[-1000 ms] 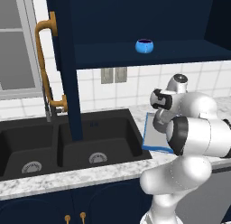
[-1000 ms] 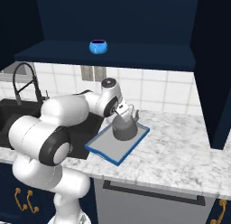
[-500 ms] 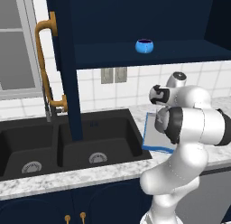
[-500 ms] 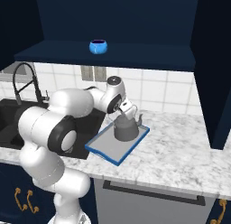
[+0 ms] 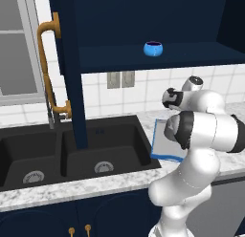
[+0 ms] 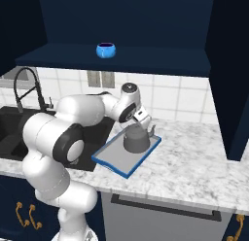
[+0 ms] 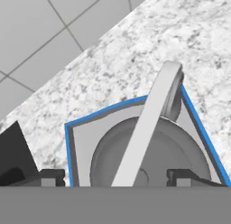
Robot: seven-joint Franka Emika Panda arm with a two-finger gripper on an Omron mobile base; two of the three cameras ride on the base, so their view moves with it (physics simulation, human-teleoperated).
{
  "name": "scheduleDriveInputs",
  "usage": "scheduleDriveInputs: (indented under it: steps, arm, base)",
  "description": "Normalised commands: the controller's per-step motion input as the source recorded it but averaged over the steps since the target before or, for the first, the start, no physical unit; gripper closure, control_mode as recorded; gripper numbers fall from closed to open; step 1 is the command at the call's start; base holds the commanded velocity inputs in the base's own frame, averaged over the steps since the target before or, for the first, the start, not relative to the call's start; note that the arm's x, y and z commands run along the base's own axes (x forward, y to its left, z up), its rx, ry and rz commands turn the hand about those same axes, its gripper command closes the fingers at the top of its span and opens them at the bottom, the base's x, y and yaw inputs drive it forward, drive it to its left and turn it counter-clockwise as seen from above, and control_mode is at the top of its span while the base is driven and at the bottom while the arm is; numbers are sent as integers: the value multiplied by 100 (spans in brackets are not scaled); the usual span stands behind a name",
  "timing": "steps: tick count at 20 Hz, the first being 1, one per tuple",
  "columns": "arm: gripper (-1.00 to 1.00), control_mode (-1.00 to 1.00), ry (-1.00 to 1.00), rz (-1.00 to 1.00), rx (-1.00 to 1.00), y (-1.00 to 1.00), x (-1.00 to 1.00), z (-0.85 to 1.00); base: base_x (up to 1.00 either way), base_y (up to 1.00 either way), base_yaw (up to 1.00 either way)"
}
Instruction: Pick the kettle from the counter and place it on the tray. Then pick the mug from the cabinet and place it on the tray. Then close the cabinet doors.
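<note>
Kettle (image 6: 135, 139): set on tray (image 6: 111, 158) near worktop's (image 6: 194, 160) sink-side edge. Claw (image 6: 139, 114): open, empty, above the handle. Next, likely: mug (image 6: 106, 50), cabinet shelf (image 6: 160, 61); requires raised reach.

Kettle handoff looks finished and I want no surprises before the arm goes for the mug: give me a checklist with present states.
1. kettle sits upright inside the tray: ok.
2. Tray lies flat on the counter: ok.
3. tool open, fingers clear of the kettle's handle: ok.
4. mug upright on the cabinet shelf: ok.
5. Cabinet door open, shelf reachable: ok.
6. Tool high enough to swing off without clipping the handle: cannot tell.
</note>
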Motion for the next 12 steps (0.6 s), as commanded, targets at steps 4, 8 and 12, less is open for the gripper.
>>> scheduleDriveInputs:
  steps: [4,8,12]
  arm:
    - [-100,-100,0,4,0,0,-2,10]
    - [-100,-100,0,7,0,0,-12,35]
    - [-100,-100,0,5,0,4,-53,45]
  base:
    - [0,0,0]
    - [0,0,0]
    - [0,0,0]
